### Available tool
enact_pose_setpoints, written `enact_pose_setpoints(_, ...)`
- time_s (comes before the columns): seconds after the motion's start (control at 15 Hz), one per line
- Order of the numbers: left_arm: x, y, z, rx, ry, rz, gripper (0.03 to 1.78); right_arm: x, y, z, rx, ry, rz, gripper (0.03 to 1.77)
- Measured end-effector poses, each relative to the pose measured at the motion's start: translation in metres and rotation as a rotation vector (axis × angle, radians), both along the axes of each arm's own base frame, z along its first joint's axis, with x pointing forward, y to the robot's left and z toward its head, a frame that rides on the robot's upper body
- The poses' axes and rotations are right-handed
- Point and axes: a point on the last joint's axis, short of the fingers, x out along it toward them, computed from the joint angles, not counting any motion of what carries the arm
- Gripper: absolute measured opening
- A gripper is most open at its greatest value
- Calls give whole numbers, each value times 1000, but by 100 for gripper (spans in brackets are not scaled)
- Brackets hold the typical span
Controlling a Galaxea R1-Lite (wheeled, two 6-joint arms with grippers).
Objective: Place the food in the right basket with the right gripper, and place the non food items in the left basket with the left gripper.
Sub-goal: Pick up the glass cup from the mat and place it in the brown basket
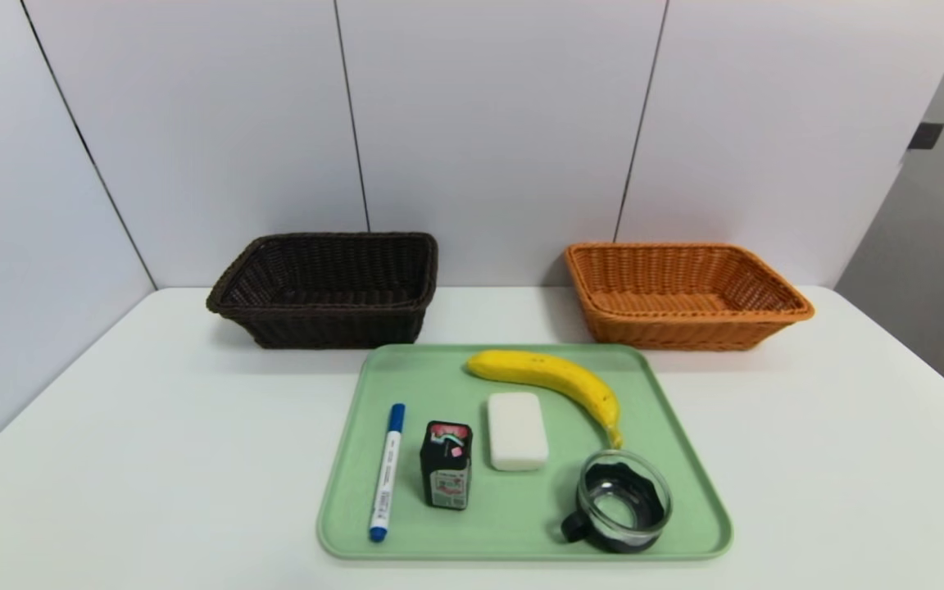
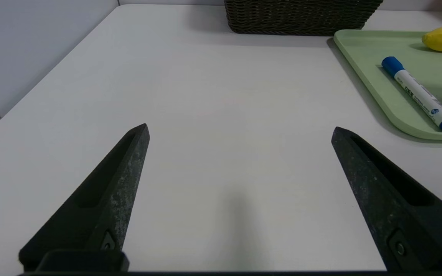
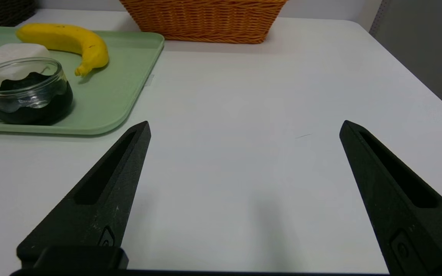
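Banana (image 1: 550, 375) near tray's (image 1: 521, 553) far edge, apparently level

left end effector (image 2: 240, 128): matte black, tapered fingers, long recess along each, pale scuffs on inner edges, small screw near each finger's base | right end effector (image 3: 245, 122): same black wedge shape, slotted fingers, rounded black block beside one finger's base
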Motion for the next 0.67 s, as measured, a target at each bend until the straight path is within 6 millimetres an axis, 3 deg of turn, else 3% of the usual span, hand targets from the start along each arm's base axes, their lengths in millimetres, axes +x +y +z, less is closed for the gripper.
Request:
enact_pose_setpoints(0.53,0,0,0,2,-1,2,169,-1,1,1,-49,7,32,170)
enact_pose_setpoints(0.67,0,0,1,20,-2,-4,169,-4,1,15,-49,-27,39,170)
